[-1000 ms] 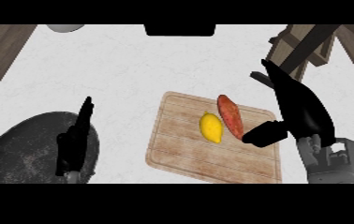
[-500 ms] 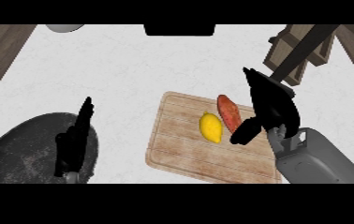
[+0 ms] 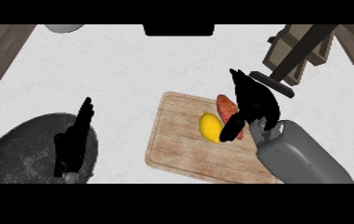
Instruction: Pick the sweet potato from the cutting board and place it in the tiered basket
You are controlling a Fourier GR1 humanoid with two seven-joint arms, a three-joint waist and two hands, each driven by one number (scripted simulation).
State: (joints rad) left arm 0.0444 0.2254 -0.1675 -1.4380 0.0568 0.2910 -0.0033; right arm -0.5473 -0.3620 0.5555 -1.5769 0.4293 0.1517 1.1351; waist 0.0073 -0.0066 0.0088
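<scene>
An orange-red sweet potato lies on the wooden cutting board, right of a yellow lemon. My right hand hovers over the sweet potato's right side and hides part of it. Its fingers are straight and point away from me, and its thumb reaches down-left across the potato's near end, so the hand is open. The tiered basket, wooden with a dark pole, stands at the far right. My left hand rests open at the lower left, fingers up.
A dark round pan sits under my left hand at the lower left. At the far left edge is a pale bowl, and a black object lies at the far middle. White counter runs between the pan and the board.
My right hand has moved left and slightly farther away, from beside the board's right edge to over the sweet potato. Its forearm shows more. The left hand has not moved.
</scene>
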